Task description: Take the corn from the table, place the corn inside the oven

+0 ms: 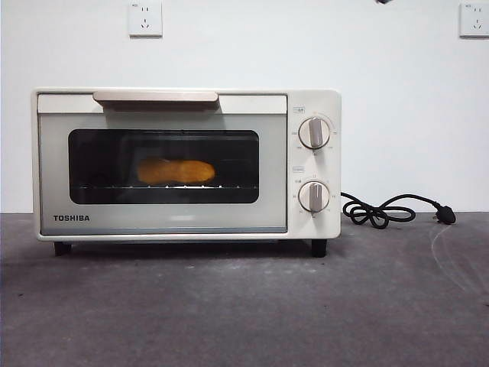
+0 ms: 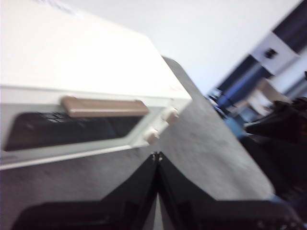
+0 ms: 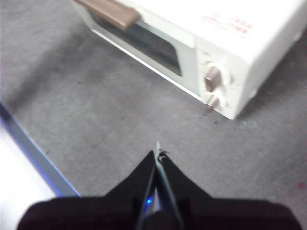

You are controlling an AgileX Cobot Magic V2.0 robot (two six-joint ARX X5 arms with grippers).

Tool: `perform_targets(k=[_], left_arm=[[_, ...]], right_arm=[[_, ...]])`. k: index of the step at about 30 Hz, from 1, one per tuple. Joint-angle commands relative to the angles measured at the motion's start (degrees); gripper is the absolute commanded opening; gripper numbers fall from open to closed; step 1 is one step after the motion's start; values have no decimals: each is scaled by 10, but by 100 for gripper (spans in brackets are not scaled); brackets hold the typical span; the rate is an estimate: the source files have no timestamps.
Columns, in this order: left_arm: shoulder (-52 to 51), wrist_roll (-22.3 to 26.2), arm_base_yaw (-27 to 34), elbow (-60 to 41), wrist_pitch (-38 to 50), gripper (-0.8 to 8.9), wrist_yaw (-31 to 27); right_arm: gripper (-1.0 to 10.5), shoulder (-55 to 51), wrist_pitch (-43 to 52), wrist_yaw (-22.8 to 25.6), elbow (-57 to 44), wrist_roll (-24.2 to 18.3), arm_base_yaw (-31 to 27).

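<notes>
Nearest: bare table, dark grey, felt-like, nothing lying on it in front of the oven. Left gripper hangs above the table with jaws pressed together, tips meeting, empty; ahead of its tips and a bit to one side sits the oven, door shut, beige handle just beyond the fingertips' line. Right gripper likewise pinched closed and empty, over bare table, oven well ahead of its tips with the two knobs nearest to it. Neither gripper touches anything. Further back, in the front view, the corn lies on its side on the wire rack inside the oven, seen through the dark glass window, door closed, well apart from both sets of fingers. Judgement: placing looks done, step in hand is pulling back clear; doing it well means keeping both arms off the handle and door so nothing gets knocked open, and keeping away from the black cord lying beside the oven. Writing: "TOSHIBA" on the door's lower corner; small knob labels and red print on the oven top are too blurred to read. Farthest: two wall sockets on the white wall.
</notes>
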Motion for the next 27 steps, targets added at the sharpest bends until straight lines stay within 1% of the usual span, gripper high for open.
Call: perform_targets(k=[1,7,10,20,22,24,27], left_arm=[[-29,-2,-21,0,-6,-8,-43],[-44,-1,-33,0,-14,-4,-46],[-32,8,-33,0,-19,-4,-45],[64,8,-33,0,-17,-4,-45],[80,8,-39,0,-17,-4,-61],[78,8,-41,0,-17,-4,-104],[61,8,-47,0,-17,-4,-152]], right_arm=[[-12,2,-3,2,0,12,0],[-12,2,1,2,0,14,0],[-11,2,-8,2,0,27,0],[-12,2,-7,3,0,26,0],[-11,2,-7,3,0,26,0],[-11,2,-7,2,0,26,0],[-11,2,-6,3,0,26,0]])
